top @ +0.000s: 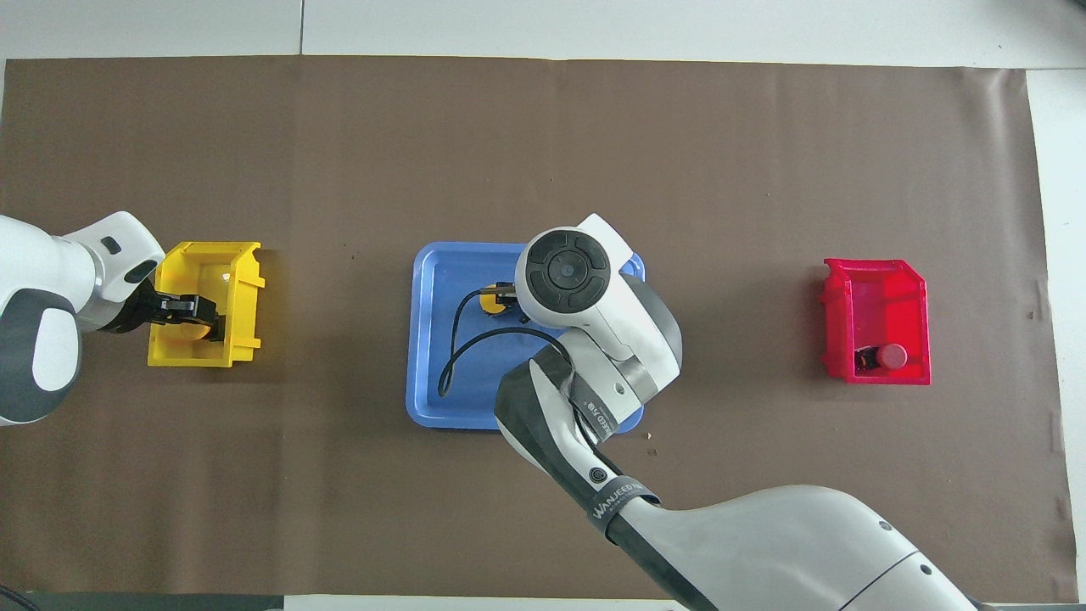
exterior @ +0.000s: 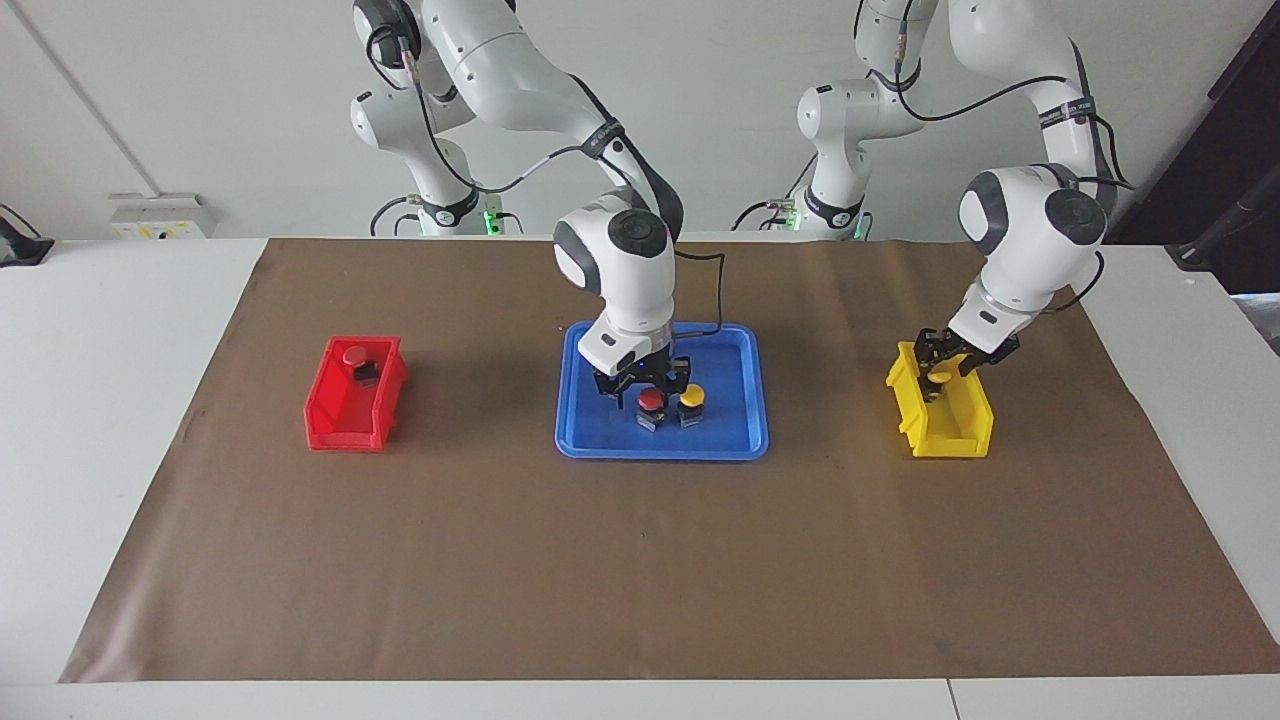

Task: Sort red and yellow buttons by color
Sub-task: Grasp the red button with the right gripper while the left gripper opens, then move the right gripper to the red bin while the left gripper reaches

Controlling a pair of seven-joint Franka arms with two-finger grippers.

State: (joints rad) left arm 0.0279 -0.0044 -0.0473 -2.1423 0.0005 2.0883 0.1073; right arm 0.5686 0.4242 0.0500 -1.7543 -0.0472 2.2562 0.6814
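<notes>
Two round-capped buttons (exterior: 672,406) — glossy blue tray (exterior: 580,420).

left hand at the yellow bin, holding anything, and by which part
The left hand has just let go of a yellow button at the yellow bin; no part is gripped.

We record a blue tray (exterior: 745,345) on a plain brown paper mat (exterior: 640,560) over a white table (exterior: 120,300), with a red bin (exterior: 345,425) and a yellow bin (exterior: 945,435). In the tray, one button (exterior: 651,399) has a red cap and one button (exterior: 692,395) a yellow cap, both on black bases. We note white arms with grey joints and black cables.
</notes>
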